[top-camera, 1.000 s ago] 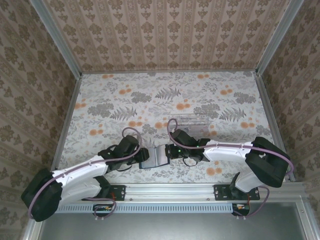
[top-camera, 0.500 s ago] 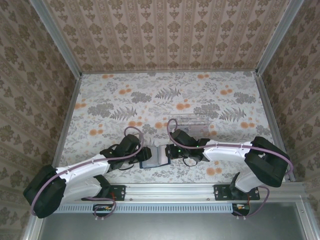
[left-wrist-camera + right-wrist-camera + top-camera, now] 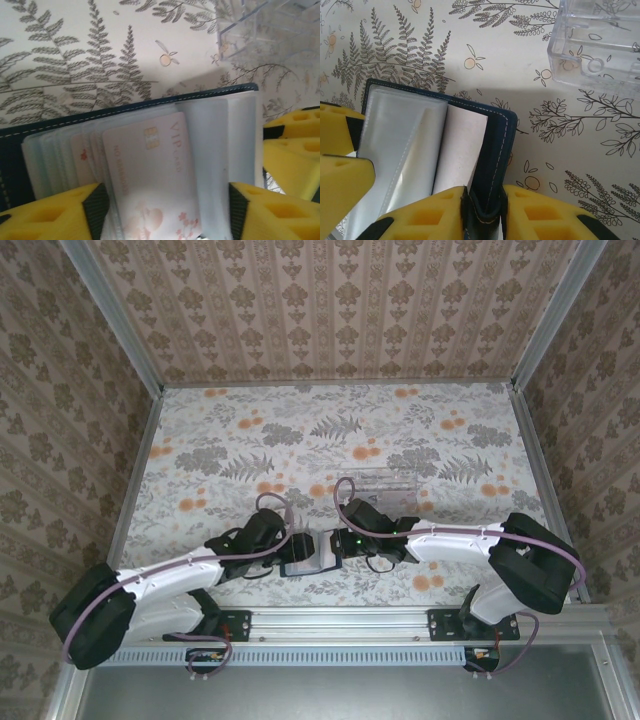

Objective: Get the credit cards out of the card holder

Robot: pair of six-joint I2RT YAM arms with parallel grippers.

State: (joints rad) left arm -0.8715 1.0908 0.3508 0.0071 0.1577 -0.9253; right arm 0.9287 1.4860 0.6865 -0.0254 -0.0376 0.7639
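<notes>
your right gripper (image 3: 485,207) pinches the wallet (image 3: 496,145) cover, your left gripper (image 3: 163,207) stands open astride the pink card (image 3: 150,175), its lower end cut off.

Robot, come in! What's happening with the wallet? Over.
Left gripper open, straddling pink VIP card. Right gripper shut on card holder cover. Card not yet out. Nothing blocking.
</notes>
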